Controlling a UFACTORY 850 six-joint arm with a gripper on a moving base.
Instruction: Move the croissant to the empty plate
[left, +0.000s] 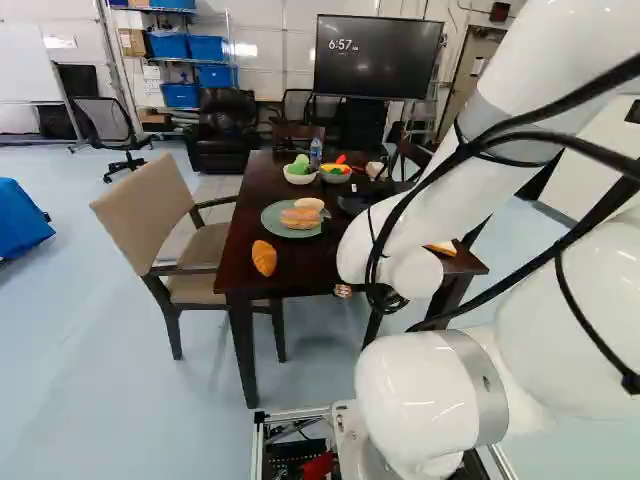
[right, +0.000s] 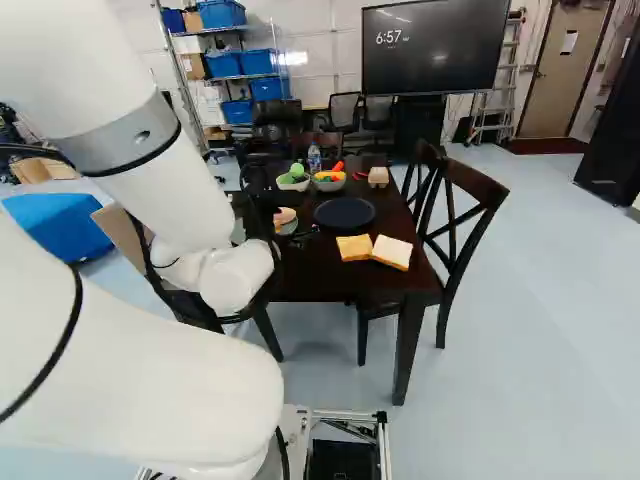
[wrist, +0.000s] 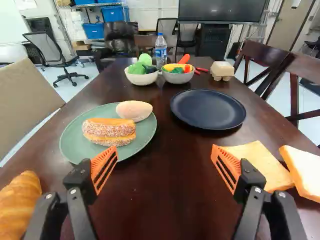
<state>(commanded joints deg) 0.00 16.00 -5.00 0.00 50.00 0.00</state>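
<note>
Approach step, by my reckoning: croissant (wrist: 19, 205) not yet picked up. Lies on table (wrist: 155, 200) near its chair-side edge, short of green plate (wrist: 75, 135) holding bread. End effector (wrist: 165, 155) empty, fingers wide apart, croissant outside them, just beyond one finger. Next move, I'd say: shift sideways toward chair (left: 145, 215), line up over croissant, lower, close across its narrow width. Then lift clear of green plate's bread, carry over to dark blue plate (wrist: 208, 109), bare and waiting.
</note>
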